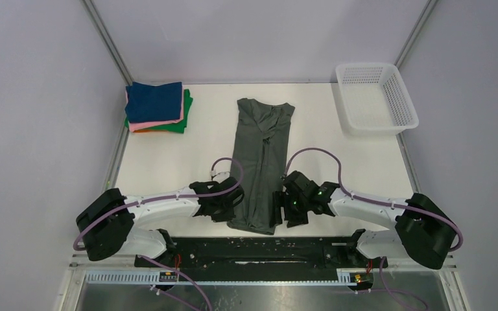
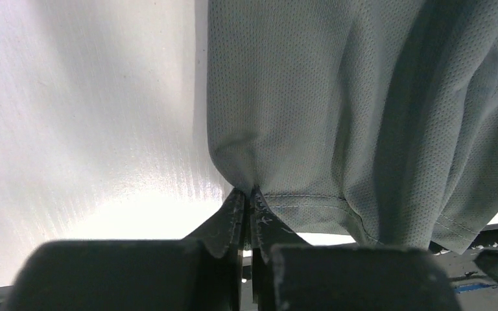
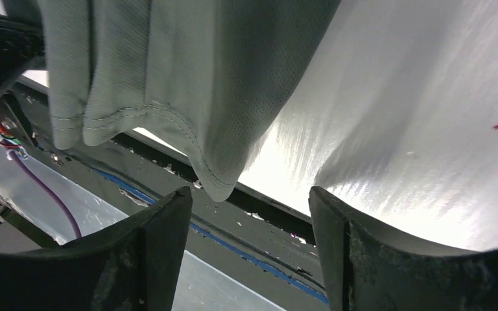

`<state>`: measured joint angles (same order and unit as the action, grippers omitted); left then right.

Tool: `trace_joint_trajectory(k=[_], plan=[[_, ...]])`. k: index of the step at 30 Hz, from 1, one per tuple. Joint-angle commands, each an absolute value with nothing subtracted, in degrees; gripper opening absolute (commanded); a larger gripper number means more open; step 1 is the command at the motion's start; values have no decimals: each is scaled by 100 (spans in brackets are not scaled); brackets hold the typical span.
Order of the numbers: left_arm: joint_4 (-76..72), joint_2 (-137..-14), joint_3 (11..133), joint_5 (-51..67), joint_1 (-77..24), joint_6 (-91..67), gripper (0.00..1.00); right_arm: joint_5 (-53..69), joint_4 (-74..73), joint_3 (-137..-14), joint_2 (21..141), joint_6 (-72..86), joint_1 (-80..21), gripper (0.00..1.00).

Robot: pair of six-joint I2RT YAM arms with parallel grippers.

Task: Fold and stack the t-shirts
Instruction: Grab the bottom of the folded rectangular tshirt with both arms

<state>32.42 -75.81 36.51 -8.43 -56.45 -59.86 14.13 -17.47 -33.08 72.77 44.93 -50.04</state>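
Note:
The large dark grey-green t-shirt (image 1: 259,159) lies folded lengthwise into a long strip down the middle of the table, collar far, hem near. My left gripper (image 1: 232,208) is shut on its near left hem corner (image 2: 249,170). My right gripper (image 1: 279,208) is open at the near right hem corner (image 3: 224,184), which hangs just beyond the open jaws, apart from them. A stack of folded t-shirts (image 1: 157,107) sits at the far left: navy blue on top, then pink, orange and green edges.
A white plastic mesh basket (image 1: 376,97) stands at the far right. The table's near edge and a black rail (image 1: 259,249) run just in front of the shirt hem. Grey walls enclose the table on left, right and back.

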Motion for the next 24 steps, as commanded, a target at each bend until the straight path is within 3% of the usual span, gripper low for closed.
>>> trace_joint_trajectory(k=[1,16,20,24], plan=[[3523,-7415,3582,-994,-5633,-5990,0,1214,-1386,-3229,7573,5026,-5324,71],[3350,-6855,3337,-742,-5643,-6256,0,1630,-501,-2809,8077,5544,-5779,40],[3381,-6694,3216,-628,-5683,-6340,0,1631,-479,-2593,7923,5644,-5835,18],[3633,-6235,3121,-695,-5997,-6607,0,1648,-795,-2484,7486,5572,-5861,9]])
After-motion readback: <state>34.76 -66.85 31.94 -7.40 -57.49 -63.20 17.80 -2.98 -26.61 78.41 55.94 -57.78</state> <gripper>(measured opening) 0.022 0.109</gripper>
